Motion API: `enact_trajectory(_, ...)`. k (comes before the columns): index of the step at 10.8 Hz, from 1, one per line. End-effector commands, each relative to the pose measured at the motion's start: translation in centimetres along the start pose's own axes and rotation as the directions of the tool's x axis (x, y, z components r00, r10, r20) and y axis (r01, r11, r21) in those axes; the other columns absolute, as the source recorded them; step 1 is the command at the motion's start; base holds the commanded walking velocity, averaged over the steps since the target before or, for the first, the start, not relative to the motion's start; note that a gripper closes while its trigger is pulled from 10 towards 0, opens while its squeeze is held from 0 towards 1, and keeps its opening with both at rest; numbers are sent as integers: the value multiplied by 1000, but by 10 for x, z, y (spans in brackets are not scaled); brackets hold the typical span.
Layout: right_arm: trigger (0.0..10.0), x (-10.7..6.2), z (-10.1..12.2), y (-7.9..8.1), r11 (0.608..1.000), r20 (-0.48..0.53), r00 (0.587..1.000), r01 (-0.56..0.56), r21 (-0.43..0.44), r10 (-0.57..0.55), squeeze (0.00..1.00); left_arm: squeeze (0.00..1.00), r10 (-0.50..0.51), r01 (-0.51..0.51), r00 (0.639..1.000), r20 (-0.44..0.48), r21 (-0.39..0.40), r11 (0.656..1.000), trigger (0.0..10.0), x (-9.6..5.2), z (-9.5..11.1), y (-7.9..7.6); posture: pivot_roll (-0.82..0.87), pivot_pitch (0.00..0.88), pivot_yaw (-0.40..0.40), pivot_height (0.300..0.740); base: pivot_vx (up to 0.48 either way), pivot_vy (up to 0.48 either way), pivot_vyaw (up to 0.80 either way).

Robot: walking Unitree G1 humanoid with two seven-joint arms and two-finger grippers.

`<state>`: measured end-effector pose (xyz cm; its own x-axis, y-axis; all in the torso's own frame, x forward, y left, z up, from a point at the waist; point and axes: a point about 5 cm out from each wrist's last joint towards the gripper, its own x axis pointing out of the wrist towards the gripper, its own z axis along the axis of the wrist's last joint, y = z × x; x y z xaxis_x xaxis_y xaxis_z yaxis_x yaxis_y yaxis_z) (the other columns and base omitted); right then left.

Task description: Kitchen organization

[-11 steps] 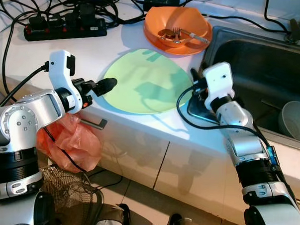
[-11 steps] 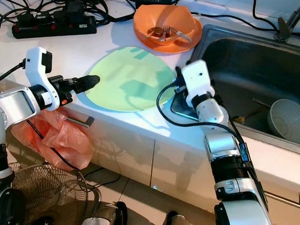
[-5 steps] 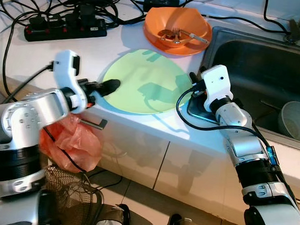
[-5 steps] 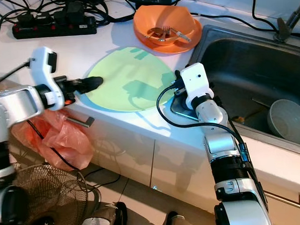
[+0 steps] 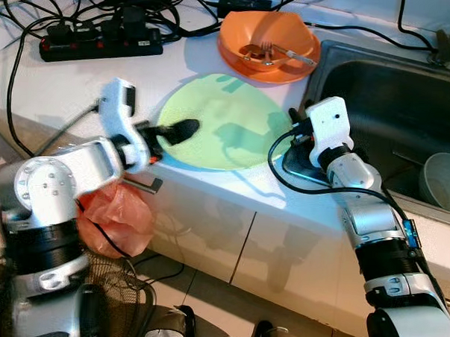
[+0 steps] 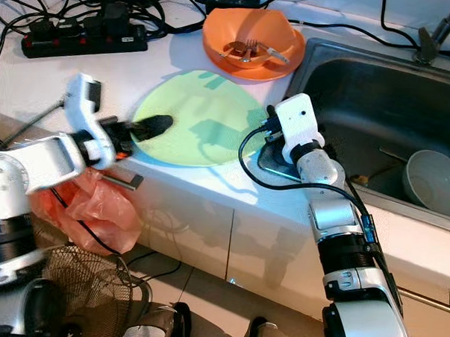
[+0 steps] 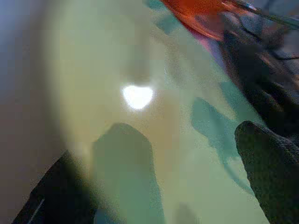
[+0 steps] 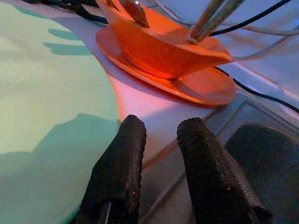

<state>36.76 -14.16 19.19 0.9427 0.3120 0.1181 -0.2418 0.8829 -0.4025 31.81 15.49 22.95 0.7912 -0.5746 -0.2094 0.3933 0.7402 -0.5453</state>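
One green plate (image 5: pixel 223 124) under left gripper (image 5: pixel 183 129) fingertips.

plate (image 5: pixel 227 124): pale green | bowl (image 5: pixel 268 43): orange | power strip (image 5: pixel 100 44): black | bag (image 5: pixel 111 219): orange-red

A white counter (image 5: pixel 57 83) carries a black power strip (image 5: pixel 100 44) tangled in cables. A steel sink (image 5: pixel 396 109) is set into it at the right. White cabinet doors (image 5: pixel 207 227) stand below, above a pale tiled floor (image 5: pixel 219 302).
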Motion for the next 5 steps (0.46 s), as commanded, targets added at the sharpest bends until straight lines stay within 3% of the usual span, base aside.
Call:
enact_trajectory(1,10000,-3,-7,11,999,-30,998,-46,14,46,0,0,-42,41,999,-33,-20,999,10000,4,-4,-6,97,170,37,740,0,0,0)
enact_trajectory(4,10000,-3,-7,11,999,-31,998,-46,14,47,0,0,-105,106,994,12,-92,990,9882,11,-5,-19,90,179,37,740,0,0,0)
enact_trajectory(5,10000,-3,-7,10,999,-33,999,-44,14,44,0,0,-86,87,996,15,-87,992,2863,10,-5,-17,90,179,37,740,0,0,0)
